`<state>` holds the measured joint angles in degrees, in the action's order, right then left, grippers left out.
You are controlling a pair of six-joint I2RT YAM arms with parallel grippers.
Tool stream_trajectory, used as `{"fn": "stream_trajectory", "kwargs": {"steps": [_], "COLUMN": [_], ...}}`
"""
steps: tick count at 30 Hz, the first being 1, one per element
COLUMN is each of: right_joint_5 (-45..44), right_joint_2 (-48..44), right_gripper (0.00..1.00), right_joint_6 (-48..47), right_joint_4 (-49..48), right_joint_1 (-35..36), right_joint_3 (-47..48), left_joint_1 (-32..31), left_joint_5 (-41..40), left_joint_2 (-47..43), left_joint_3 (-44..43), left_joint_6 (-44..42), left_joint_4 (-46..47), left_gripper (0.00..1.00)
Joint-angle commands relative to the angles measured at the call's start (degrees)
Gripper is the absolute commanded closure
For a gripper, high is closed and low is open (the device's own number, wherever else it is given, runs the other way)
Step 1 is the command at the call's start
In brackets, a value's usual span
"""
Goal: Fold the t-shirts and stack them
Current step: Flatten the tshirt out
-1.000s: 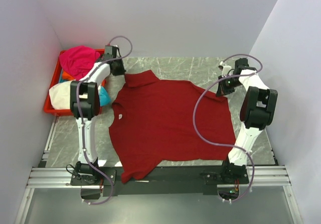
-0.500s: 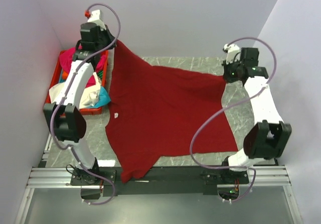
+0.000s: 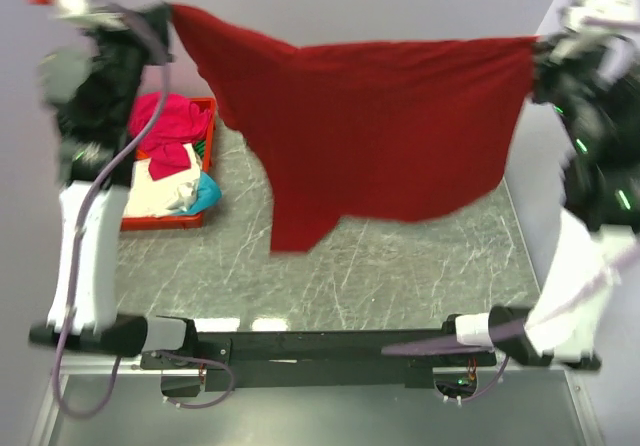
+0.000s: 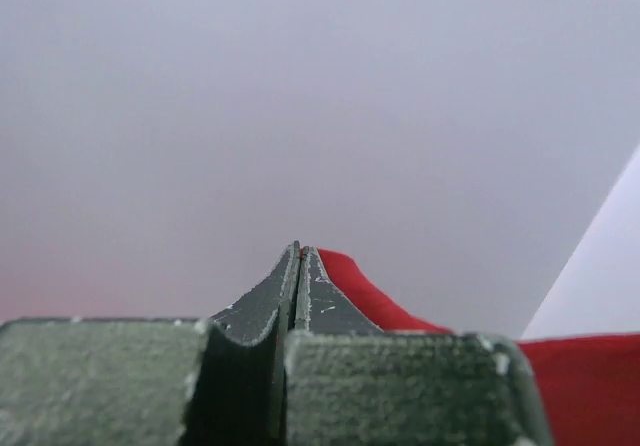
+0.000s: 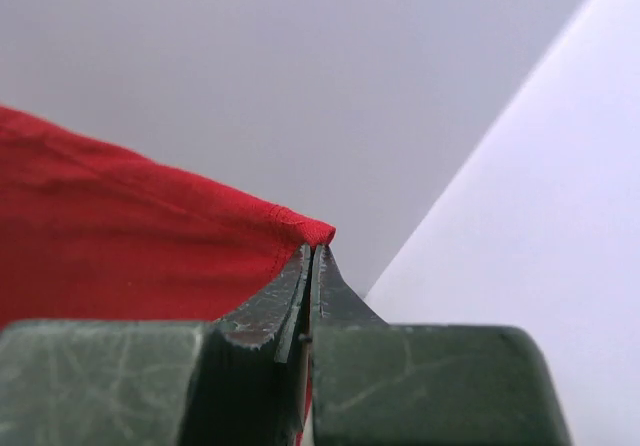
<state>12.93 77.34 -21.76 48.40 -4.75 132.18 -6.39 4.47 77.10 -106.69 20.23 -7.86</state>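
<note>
A large dark red t-shirt (image 3: 380,126) hangs stretched in the air between both arms, high above the table, its lower edge dangling near the middle. My left gripper (image 3: 172,14) is shut on its upper left corner; red cloth (image 4: 365,291) shows beside the closed jaws (image 4: 300,256). My right gripper (image 3: 532,48) is shut on the upper right corner, whose hemmed tip (image 5: 300,228) pokes out above the closed jaws (image 5: 313,256). More t-shirts, magenta (image 3: 168,126), cream-white (image 3: 160,186) and cyan (image 3: 205,194), lie heaped in the crate.
A red plastic crate (image 3: 160,221) stands at the left edge of the grey marble table (image 3: 360,266). White walls close in at the back and both sides. The black base rail (image 3: 320,346) runs along the near edge.
Both arms have swung up and apart, lifting the dark red t-shirt off the table until it hangs spread in the air. Both grippers stayed shut on its corners.
</note>
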Motion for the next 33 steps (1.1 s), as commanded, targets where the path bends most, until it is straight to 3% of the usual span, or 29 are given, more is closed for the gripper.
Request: {"fn": "stream_trajectory", "kwargs": {"steps": [1,10,19,25,28,33], "right_joint_5": [-3.87,-15.21,-17.85,-15.74,-13.29,-3.64], "right_joint_2": [-6.4,-18.09,-18.98,-20.56,-21.18,-18.91], "right_gripper": [1.0,1.0,1.0,1.0,1.0,1.0], "right_joint_6": [1.28,0.93,-0.13,0.31,1.89,3.39], "right_joint_4": [0.3,-9.9,-11.75,-16.67,-20.53,-30.72], "right_joint_1": [0.1,0.1,1.15,1.15,0.28,-1.92], "right_joint_3": [5.46,5.9,1.68,-16.58,-28.96,-50.39], "left_joint_1": [0.24,0.24,0.15,0.15,0.15,0.15], "left_joint_5": [-2.01,0.53,-0.25,-2.27,-3.59,-3.68], "left_joint_2": [-8.53,-19.09,-24.1,-25.07,-24.2,-16.05], "left_joint_3": [-4.66,-9.41,-2.91,9.11,21.65,36.36], "left_joint_6": [0.51,2.01,0.34,-1.24,-1.33,-0.02], "left_joint_4": [7.42,9.09,8.82,11.1,13.47,22.34], "left_gripper": [1.0,1.0,1.0,1.0,1.0,1.0]}}
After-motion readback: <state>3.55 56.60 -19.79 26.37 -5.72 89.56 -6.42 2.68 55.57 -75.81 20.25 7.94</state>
